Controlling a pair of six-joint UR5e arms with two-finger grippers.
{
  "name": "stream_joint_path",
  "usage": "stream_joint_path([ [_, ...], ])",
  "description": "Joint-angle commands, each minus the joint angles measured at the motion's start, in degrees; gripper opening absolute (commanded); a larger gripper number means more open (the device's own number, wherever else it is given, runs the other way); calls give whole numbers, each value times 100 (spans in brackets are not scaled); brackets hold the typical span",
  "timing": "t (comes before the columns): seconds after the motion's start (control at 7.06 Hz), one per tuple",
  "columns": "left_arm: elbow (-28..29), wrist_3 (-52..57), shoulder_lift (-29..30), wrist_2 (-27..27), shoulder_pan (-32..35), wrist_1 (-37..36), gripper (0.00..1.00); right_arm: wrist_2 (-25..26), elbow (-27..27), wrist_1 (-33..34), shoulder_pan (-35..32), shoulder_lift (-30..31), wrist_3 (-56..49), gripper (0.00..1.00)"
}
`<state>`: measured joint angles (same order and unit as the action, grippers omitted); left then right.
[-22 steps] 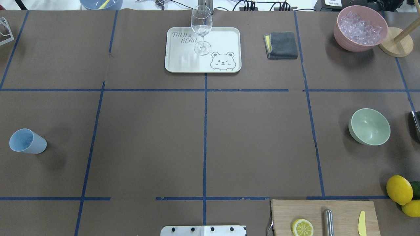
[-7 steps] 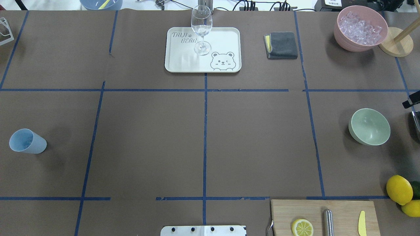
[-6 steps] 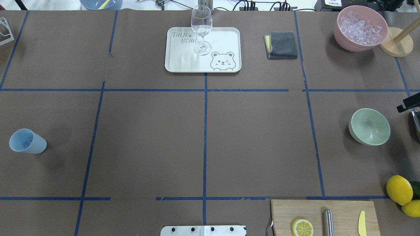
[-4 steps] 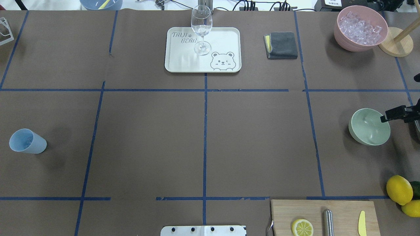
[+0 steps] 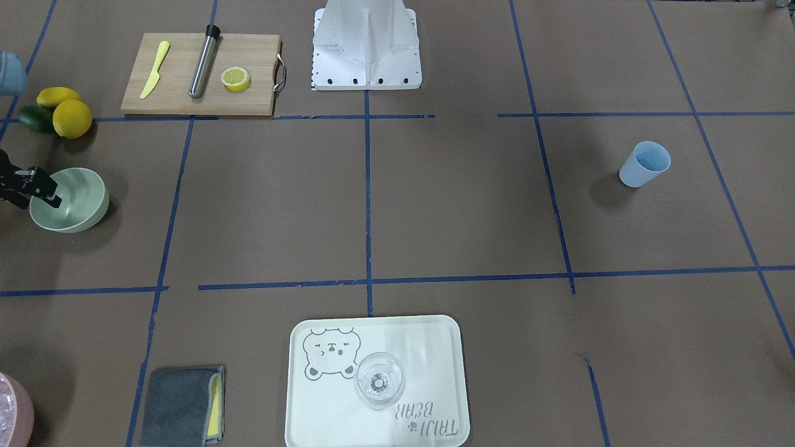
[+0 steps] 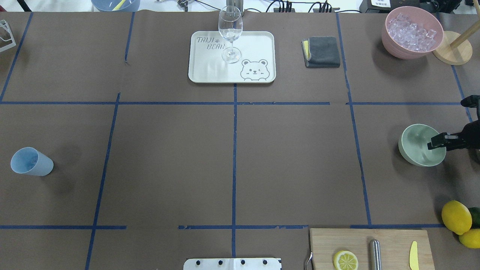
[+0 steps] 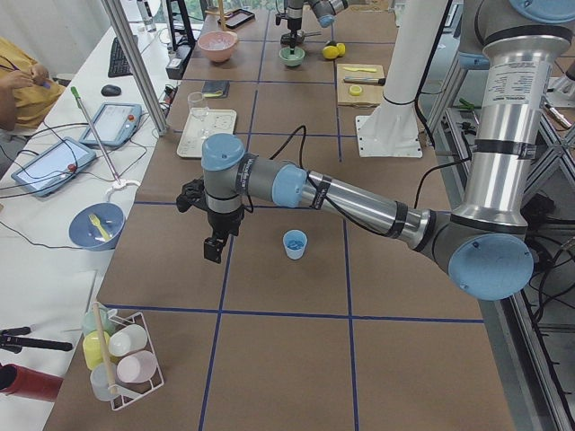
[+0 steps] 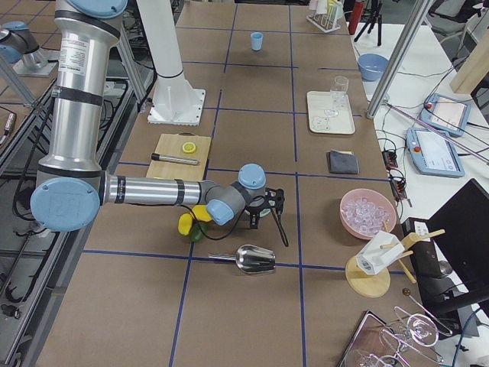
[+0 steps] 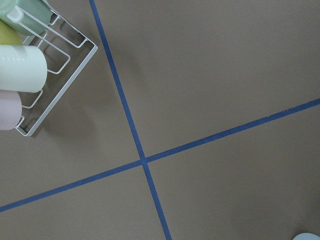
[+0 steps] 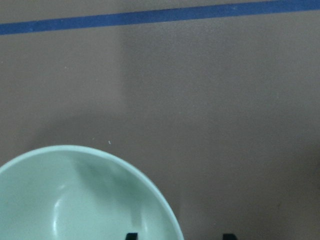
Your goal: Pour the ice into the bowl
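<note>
Sage-green and empty, the bowl (image 10: 75,200) lay just under our right gripper (image 10: 180,235), whose parted jaws we saw astride its rim, one tip over the inside and one outside, while the ice (image 6: 411,32) sat well apart from that hand in the pink container (image 6: 393,48).

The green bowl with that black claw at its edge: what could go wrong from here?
The right gripper straddles the rim of the bowl, jaws open; closing off-centre could shove or tip the empty bowl. Gripped by one edge only, it may slip or tilt when lifted.
</note>
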<state>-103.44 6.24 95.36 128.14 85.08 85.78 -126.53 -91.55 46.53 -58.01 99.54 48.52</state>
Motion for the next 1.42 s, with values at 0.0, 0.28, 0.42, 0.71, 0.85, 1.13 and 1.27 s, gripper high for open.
stream_joint_path([
  [0.0,-10,0,0,9,0,96,100,58,-12,-12,62,13,17,0],
  [0.28,8,9,-9,27,-166,150,100,-152,-605,83,-26,22,52,0],
  [0.42,-18,18,-9,36,-219,228,100,-196,-1062,250,0,-135,844,0],
  [0.71,-18,0,-61,602,-307,246,100,-163,-1557,286,610,-863,2829,0],
  [0.85,16,0,-105,746,-395,429,100,4,-1568,295,1102,-1475,3804,0],
  [1.13,-27,-941,-97,748,-1140,1532,100,1378,-1629,1105,2410,-2661,5058,0],
  [1.27,-36,-1941,-140,730,-1439,2338,100,2029,-1595,2566,3043,-3634,5105,0],
])
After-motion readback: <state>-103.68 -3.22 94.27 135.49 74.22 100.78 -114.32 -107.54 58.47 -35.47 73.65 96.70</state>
